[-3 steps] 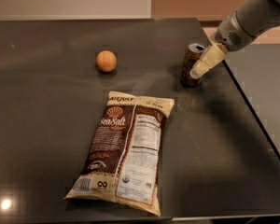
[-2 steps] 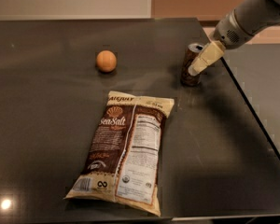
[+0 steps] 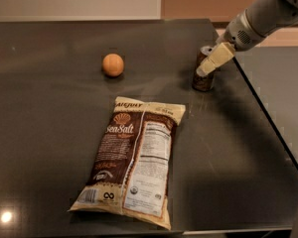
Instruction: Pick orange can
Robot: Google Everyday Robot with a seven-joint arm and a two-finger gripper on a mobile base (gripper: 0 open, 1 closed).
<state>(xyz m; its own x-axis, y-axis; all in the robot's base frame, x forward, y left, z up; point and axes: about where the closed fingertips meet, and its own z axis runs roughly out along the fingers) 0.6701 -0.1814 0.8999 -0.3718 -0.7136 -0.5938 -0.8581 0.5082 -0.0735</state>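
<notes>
The orange can (image 3: 202,79) stands upright on the dark table (image 3: 49,133) near its right edge, brownish with a silver top. My gripper (image 3: 212,62) comes in from the upper right on a grey arm. One cream finger (image 3: 216,58) lies across the front of the can's upper half and hides part of it. The can's base rests on the table.
A round orange fruit (image 3: 112,65) lies at the table's middle left. A brown and cream sea salt snack bag (image 3: 133,157) lies flat at the front middle. The table's right edge (image 3: 268,118) runs close beside the can.
The gripper has shifted slightly, staying at the can's top. The can, fruit and bag have not moved.
</notes>
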